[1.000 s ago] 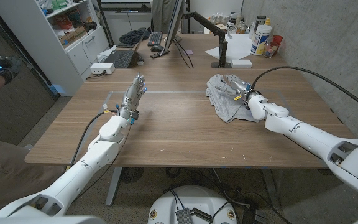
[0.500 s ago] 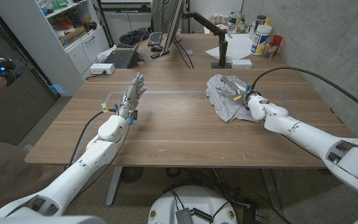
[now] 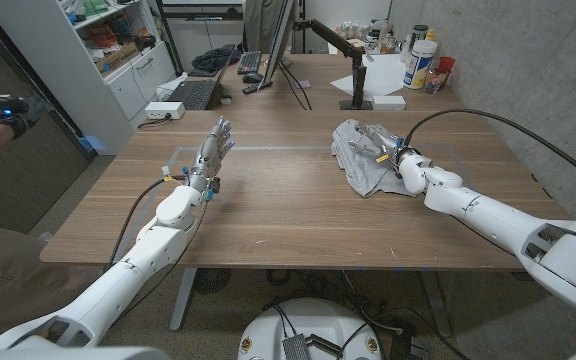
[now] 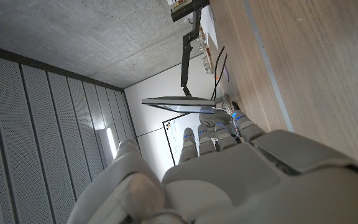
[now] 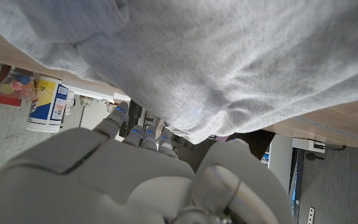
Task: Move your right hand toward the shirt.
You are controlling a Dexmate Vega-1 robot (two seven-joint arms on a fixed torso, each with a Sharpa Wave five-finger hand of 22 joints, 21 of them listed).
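The wooden table (image 3: 288,215) is the largest item before me: a broad rectangular top of brown, straight-grained boards with a matte finish, and a pale taped outline on its surface ahead of my left hand. My two arms come next, both in smooth white rounded shells with black cables running along them. The shirt (image 3: 360,160) lies on the right half of the table, a crumpled heap of soft grey fabric with loose folds; in the right wrist view the shirt (image 5: 229,62) shows a fine fleecy knit and a rolled lower edge hanging over the wood. My right hand (image 3: 385,147) rests on top of that heap, its grey fingers (image 5: 118,115) reaching in against the cloth edge; whether they are pinching the fabric or merely lying on it, I cannot tell. My left hand (image 3: 214,150) stands well apart from the shirt over the left half of the table, on its edge, palm upright, fingers straight, close together and holding nothing; the left wrist view shows the same left hand (image 4: 216,168) with its jointed grey fingers extended above the wood grain. At the far edge of the table stand a black monitor arm (image 3: 333,40) on a dark base, a laptop (image 3: 193,94), a keyboard (image 3: 252,62), and a white cylindrical canister (image 3: 420,63) with a blue and yellow label.
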